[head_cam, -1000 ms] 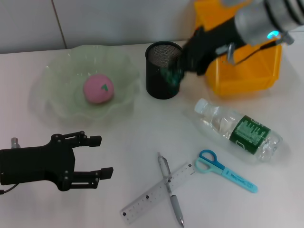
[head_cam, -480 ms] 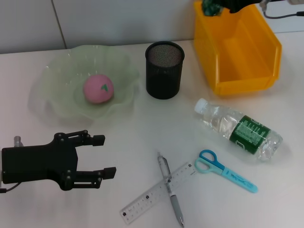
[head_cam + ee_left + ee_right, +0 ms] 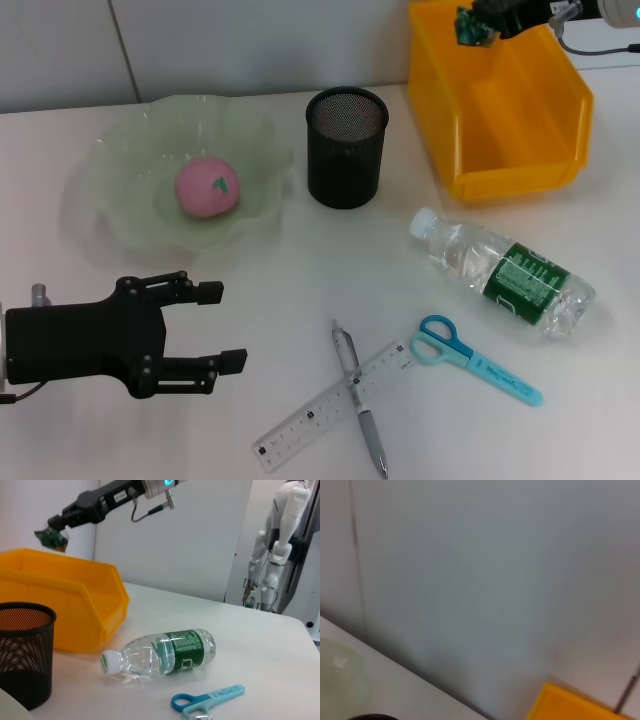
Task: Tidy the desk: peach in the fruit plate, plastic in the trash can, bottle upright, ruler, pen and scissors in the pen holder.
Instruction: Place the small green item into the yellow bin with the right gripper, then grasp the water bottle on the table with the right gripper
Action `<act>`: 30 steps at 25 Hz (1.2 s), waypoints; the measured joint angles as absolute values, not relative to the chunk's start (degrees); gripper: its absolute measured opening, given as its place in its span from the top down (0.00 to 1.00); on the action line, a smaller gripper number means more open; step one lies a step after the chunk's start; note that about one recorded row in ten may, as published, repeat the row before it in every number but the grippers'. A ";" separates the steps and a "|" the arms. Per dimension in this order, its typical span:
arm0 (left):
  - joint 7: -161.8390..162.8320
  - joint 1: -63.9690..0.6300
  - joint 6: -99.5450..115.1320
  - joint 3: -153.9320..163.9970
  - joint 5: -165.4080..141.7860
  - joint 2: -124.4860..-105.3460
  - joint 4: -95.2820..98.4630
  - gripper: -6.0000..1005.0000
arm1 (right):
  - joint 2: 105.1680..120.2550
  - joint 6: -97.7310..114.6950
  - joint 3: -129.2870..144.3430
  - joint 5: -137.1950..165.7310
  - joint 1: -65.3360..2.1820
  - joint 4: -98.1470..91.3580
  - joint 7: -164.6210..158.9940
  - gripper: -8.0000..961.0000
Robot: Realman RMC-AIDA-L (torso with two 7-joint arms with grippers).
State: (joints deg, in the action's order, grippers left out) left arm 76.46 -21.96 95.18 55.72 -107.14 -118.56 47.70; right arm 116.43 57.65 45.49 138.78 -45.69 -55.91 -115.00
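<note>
Right gripper (image 3: 478,22) held crumpled green plastic (image 3: 466,28) clenched, above trash can (image 3: 500,165) back edge. Best centre over bin before releasing. Left gripper (image 3: 220,325) idle, jaws spread, above desk (image 3: 300,270).

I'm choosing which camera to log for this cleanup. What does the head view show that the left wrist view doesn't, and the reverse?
Only the head view shows the peach in the fruit plate, the ruler crossed with the pen, and the open left gripper. Only the left wrist view shows a white humanoid robot in the background. Both show the right gripper holding the plastic above the trash can, plus the pen holder, the lying bottle and the scissors.
</note>
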 joint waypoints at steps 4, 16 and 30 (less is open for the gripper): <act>76.53 -21.97 95.33 55.72 -106.73 -118.56 47.45 0.16 | 116.36 53.21 45.49 141.15 -45.92 -53.33 -116.78 0.95; 76.85 -22.02 95.73 55.72 -106.68 -118.55 47.37 0.16 | 116.10 51.77 45.45 141.36 -46.13 -50.57 -116.66 0.85; 76.70 -22.06 96.59 55.47 -106.70 -118.39 47.37 0.16 | 116.33 51.69 45.10 141.48 -45.63 -51.08 -117.06 0.41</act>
